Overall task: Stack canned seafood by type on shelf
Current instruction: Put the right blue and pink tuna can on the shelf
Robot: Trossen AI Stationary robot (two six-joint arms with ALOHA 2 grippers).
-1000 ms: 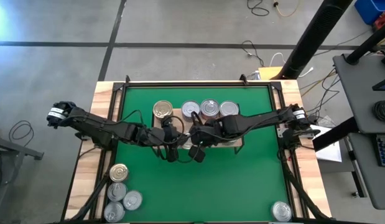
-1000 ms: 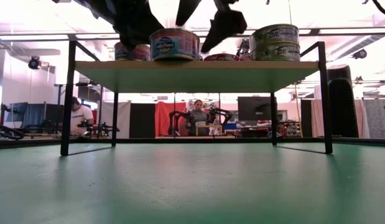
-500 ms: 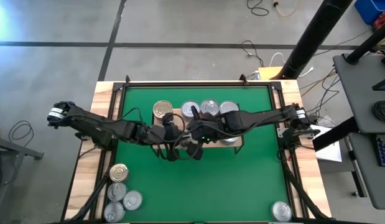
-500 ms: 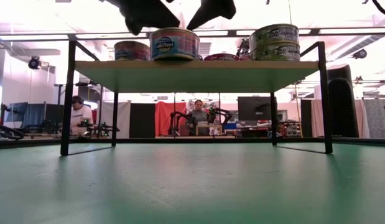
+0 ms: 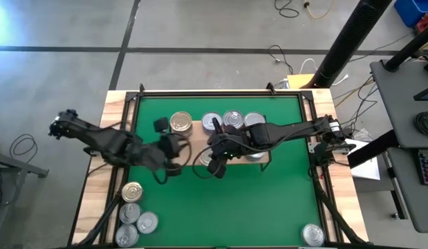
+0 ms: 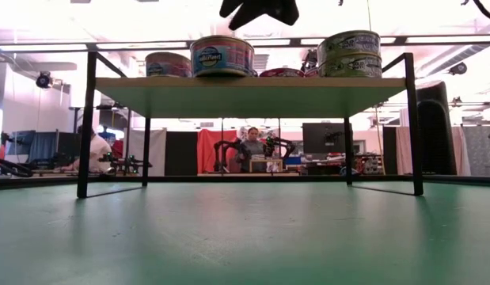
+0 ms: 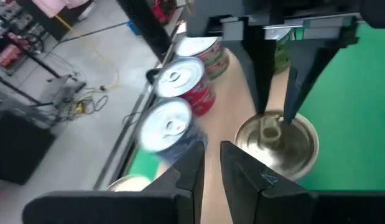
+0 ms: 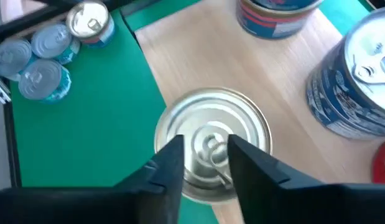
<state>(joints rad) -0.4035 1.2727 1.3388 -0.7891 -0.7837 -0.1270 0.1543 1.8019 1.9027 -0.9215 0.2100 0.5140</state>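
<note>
L gripper vs 1 s ago: left gripper was at the shelf front, beside the right one; now pulled back to the left, still over the board's left end. Gone from low view.
L gripper state: fingers together, nothing held.
R gripper vs 1 s ago: right gripper had fingers spread wide either side of the front tin; now lifted just above its lid, fingers drawn in.
R gripper state: narrow gap betw. fingers, nothing in it; tips over the pull tab, seen from left wrist.
Front tin: same spot as before; upright, blue label, silver lid, at the shelf's front edge, left of middle. Right wrist view shows its rim right at the wood/mat line; can't tell if it overhangs.
Back row: unchanged; gold tin far left, then 3 silver lids close together.
Right end: stack of 2 tins near the front right corner.
Off shelf: 4 loose tins bunched at the worktop's front left corner, 1 gold, 3 silver; corner tin alone at front right. None moved.
Room: bare wood on the shelf betw. front tin and right stack, partly under the right arm. Wide open mat in front of the shelf, betw. the 2 corner groups. Left gripper now well apart from the right one.
</note>
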